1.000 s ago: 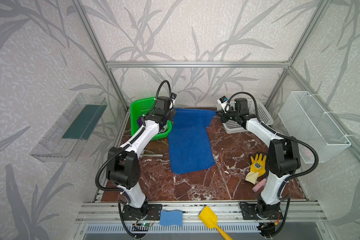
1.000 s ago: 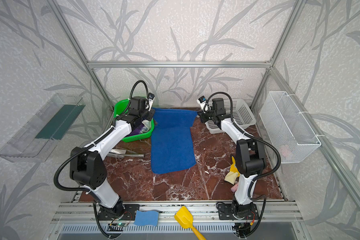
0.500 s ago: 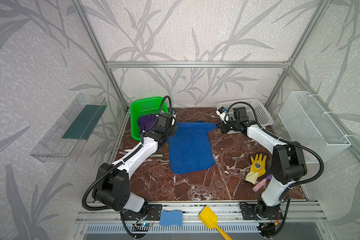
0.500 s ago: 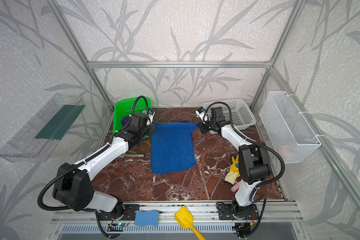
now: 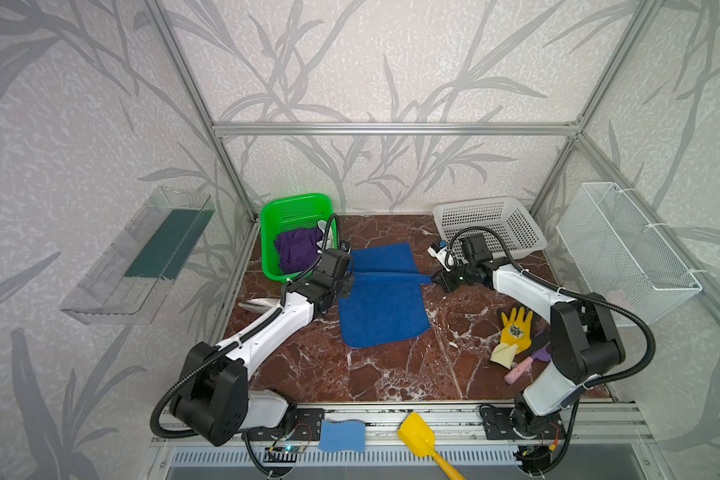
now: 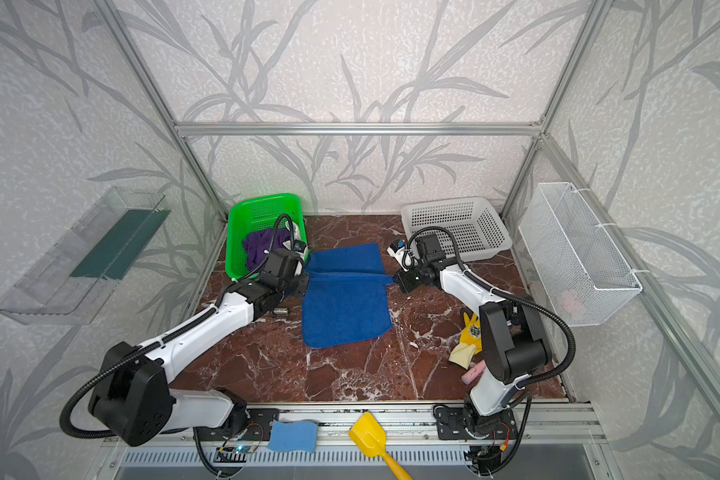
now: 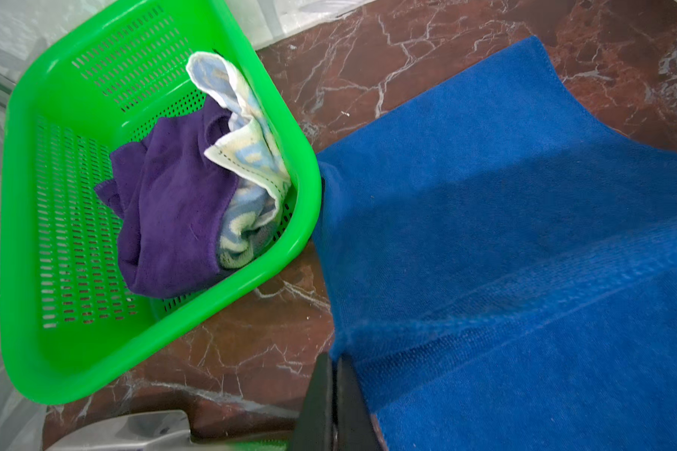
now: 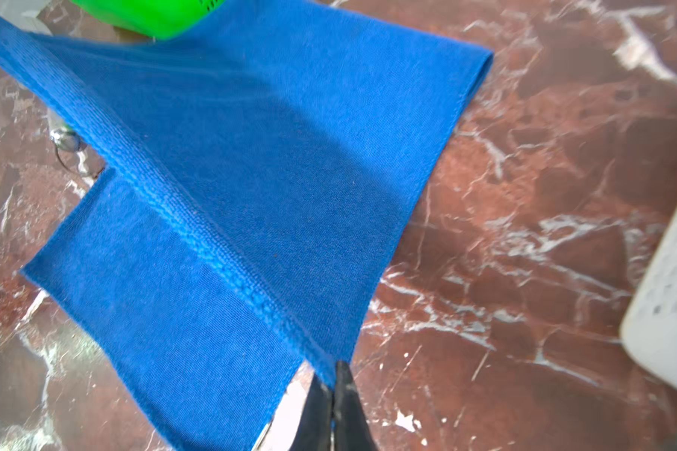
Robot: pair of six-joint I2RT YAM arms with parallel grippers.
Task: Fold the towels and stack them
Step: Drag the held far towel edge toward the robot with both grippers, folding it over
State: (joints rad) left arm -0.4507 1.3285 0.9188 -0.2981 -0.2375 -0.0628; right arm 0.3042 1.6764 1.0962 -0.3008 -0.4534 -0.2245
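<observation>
Blue towel (image 5: 383, 307): long axis front-to-back; raised hem stretched left-right across it.

Nothing legible showed anywhere: no word, number or brand. The cream towel (image 7: 247, 156), crumpled in the green basket (image 7: 87, 343) at the table's (image 5: 391, 374) far left corner, carried pale blue printed shapes too folded to read as letters. The yellow glove (image 5: 515, 332) near the table's right edge bore a small black-and-white emblem, too small to read.
</observation>
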